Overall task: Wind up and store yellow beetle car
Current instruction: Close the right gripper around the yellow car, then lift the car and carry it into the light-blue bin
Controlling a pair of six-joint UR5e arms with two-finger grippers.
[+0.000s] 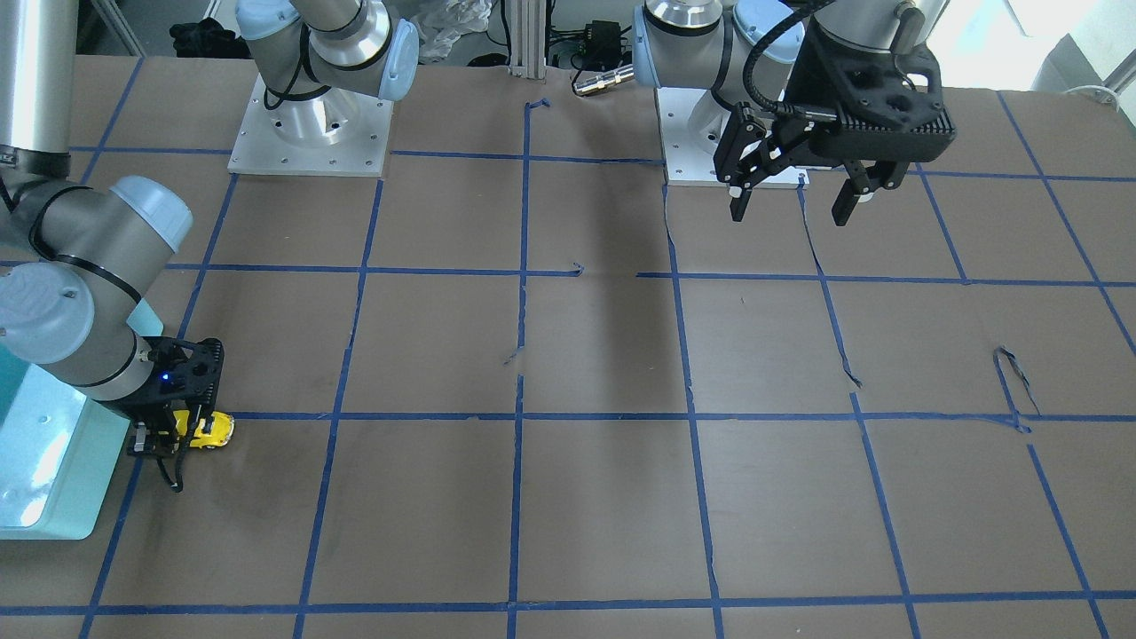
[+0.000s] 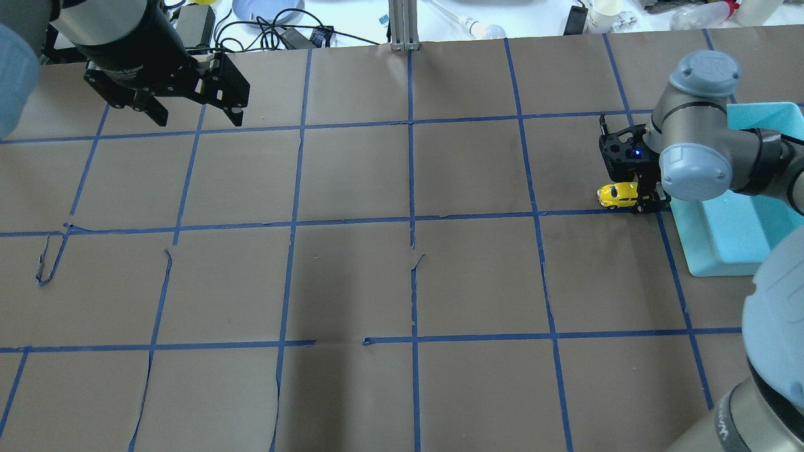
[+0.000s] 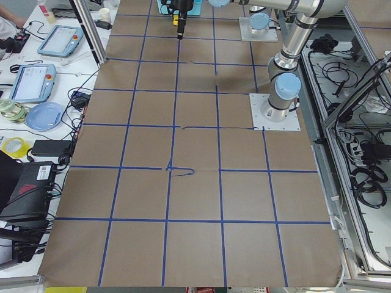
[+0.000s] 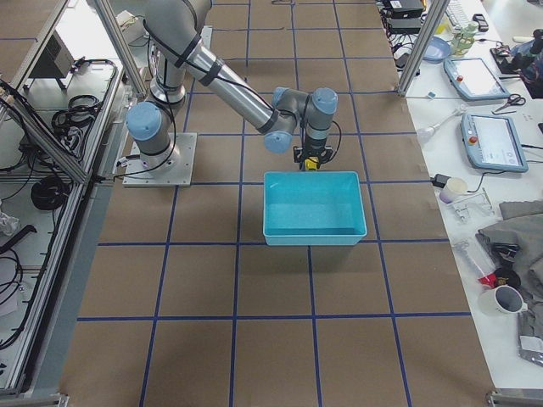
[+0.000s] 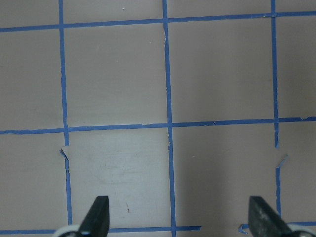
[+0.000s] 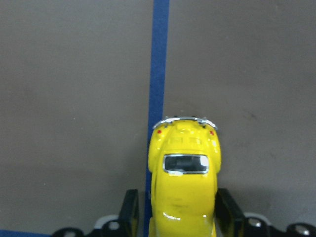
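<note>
The yellow beetle car [image 6: 185, 173] sits between the fingers [image 6: 129, 210] of my right gripper [image 6: 178, 210], which is still wide open and closing. Its tail points away from the wrist, along a blue tape line. In the overhead view the car [image 2: 615, 194] is low at the table surface, just left of the right gripper [image 2: 641, 202]. I cannot tell whether its wheels touch. It also shows in the front-facing view [image 1: 213, 430] and the exterior right view [image 4: 312, 161]. My left gripper [image 2: 195, 116] is open and empty, raised over the far left of the table [image 1: 790, 204].
A teal bin [image 2: 728, 232] stands right beside the right gripper, at the table's right side; it also shows in the front-facing view [image 1: 44, 461] and the exterior right view [image 4: 314, 203]. Brown paper with a blue tape grid covers the table. Both arm bases stand on the robot's side.
</note>
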